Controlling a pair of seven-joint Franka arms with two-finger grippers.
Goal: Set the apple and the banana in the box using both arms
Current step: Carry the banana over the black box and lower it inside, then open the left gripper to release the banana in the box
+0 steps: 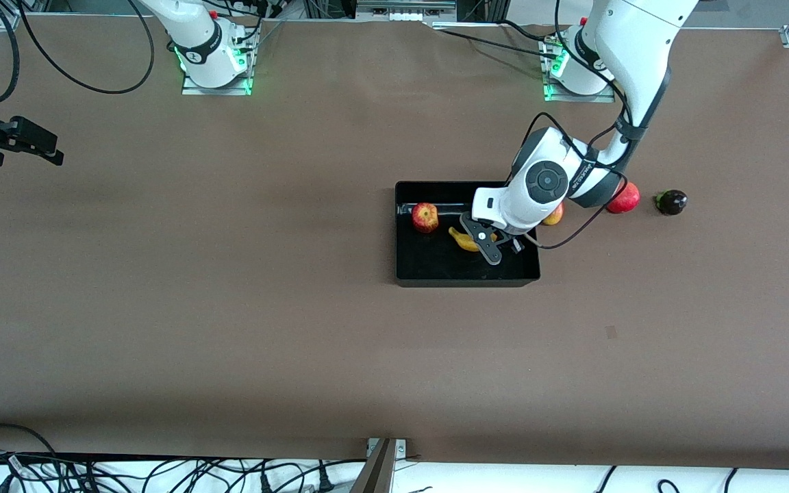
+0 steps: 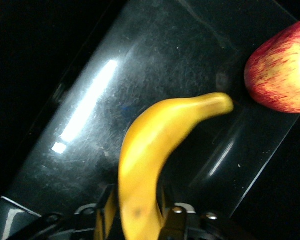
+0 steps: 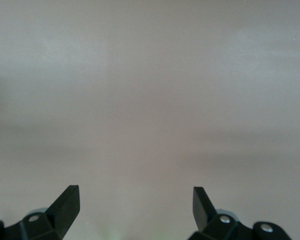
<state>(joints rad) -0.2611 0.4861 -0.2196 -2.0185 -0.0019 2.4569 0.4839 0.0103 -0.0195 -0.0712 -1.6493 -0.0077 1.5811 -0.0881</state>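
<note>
The left hand (image 1: 487, 241) sits low in the box (image 1: 408, 274), fingers straddling the banana (image 2: 150, 165), which points toward the apple (image 1: 424, 217); the right hand (image 3: 135, 207) waits agape

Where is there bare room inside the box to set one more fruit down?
The box has bare floor along its rim nearest the front camera and in its corner toward the right arm's end, below the apple. The stretch by the banana, where the left gripper sits over it, is crowded. The right gripper waits open, away.
</note>
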